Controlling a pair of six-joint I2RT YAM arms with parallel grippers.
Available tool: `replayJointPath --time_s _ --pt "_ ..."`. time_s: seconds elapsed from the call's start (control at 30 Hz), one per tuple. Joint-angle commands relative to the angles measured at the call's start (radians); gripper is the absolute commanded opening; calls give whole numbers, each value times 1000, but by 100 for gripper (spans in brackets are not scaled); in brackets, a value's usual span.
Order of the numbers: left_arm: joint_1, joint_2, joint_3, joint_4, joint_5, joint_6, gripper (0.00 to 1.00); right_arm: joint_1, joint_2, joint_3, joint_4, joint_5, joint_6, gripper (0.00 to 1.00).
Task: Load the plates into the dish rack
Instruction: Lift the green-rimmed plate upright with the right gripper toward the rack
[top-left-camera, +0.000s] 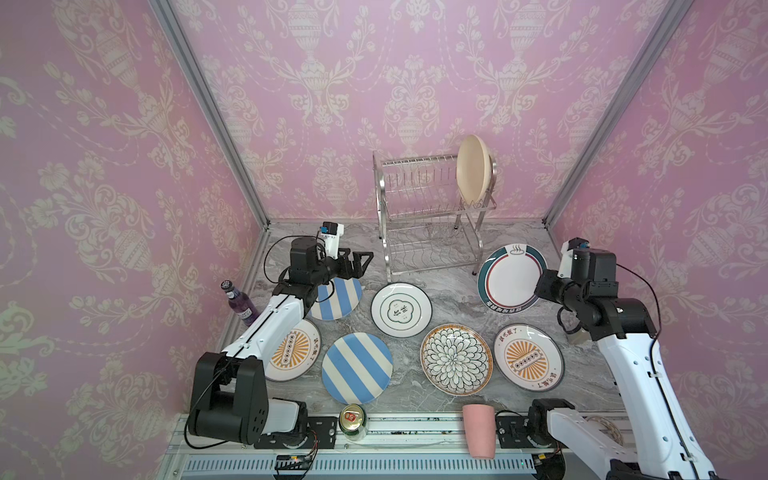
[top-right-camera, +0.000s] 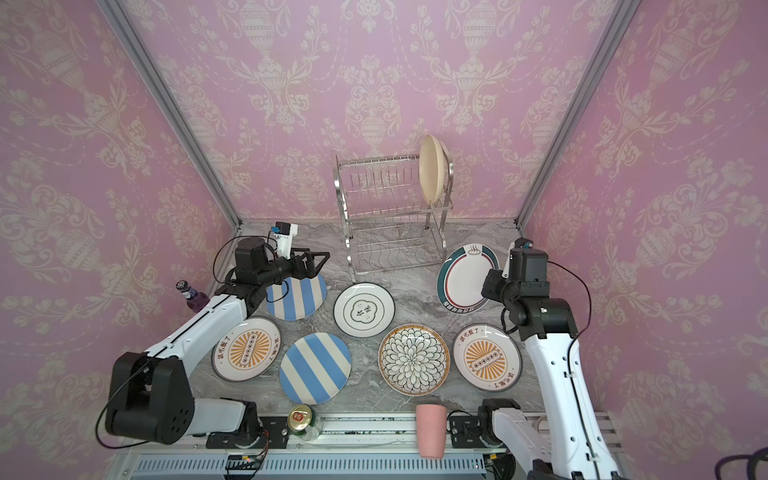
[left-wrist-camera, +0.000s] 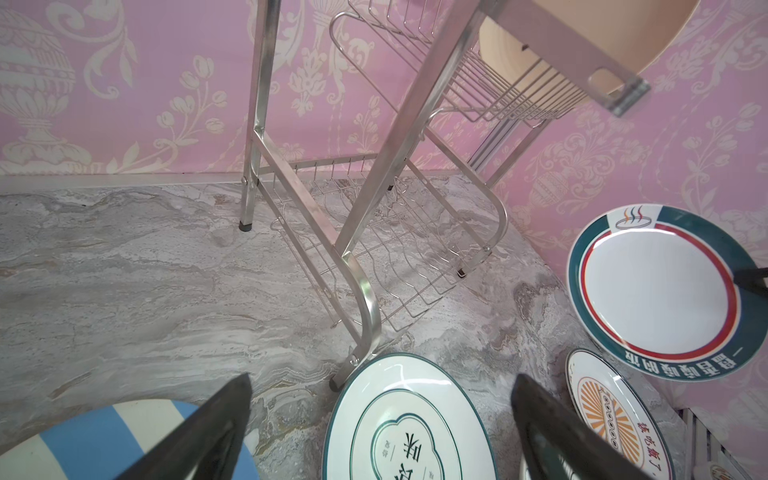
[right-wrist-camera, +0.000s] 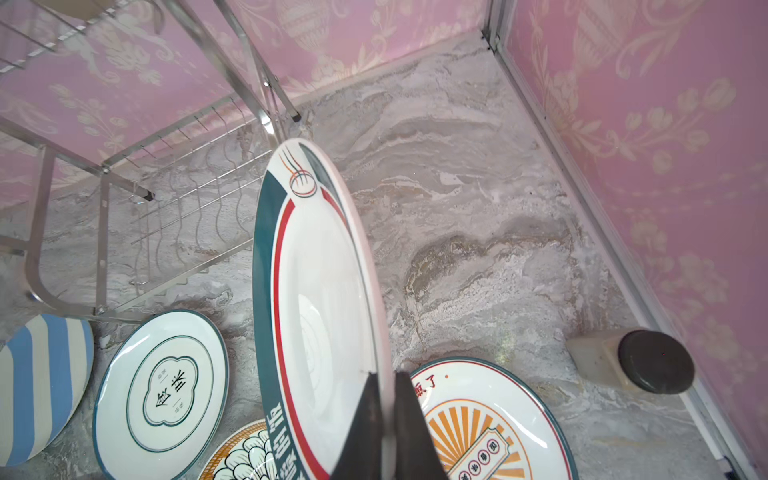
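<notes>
The steel dish rack (top-left-camera: 432, 216) stands at the back with a cream plate (top-left-camera: 471, 170) upright in its upper tier. My right gripper (right-wrist-camera: 384, 382) is shut on the rim of the teal-rimmed plate (right-wrist-camera: 316, 291) (top-left-camera: 511, 278), which is tilted up on edge just right of the rack. My left gripper (left-wrist-camera: 382, 378) hangs open and empty left of the rack, above a blue-striped plate (top-left-camera: 336, 297). Flat on the table lie the cloud-outline plate (top-left-camera: 401, 309), another striped plate (top-left-camera: 356, 368), the petal plate (top-left-camera: 456, 358) and two orange-sunburst plates (top-left-camera: 528, 357) (top-left-camera: 291, 349).
A purple bottle (top-left-camera: 239, 301) stands by the left wall. A can (top-left-camera: 353, 422) and a pink cup (top-left-camera: 478, 430) sit on the front rail. A jar with a dark lid (right-wrist-camera: 640, 361) stands by the right wall.
</notes>
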Motion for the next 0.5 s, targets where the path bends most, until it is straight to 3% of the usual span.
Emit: replayJointPath --time_s 0.0,0.2,0.47 --pt "-9 7 33 38 29 -13 99 79 -25 136 -28 81 -66 0" --pt "-9 -12 39 -7 33 11 99 210 16 343 -94 119 -81 0" --pt "-9 -45 6 -23 30 -15 99 405 201 581 3 245 -168 0"
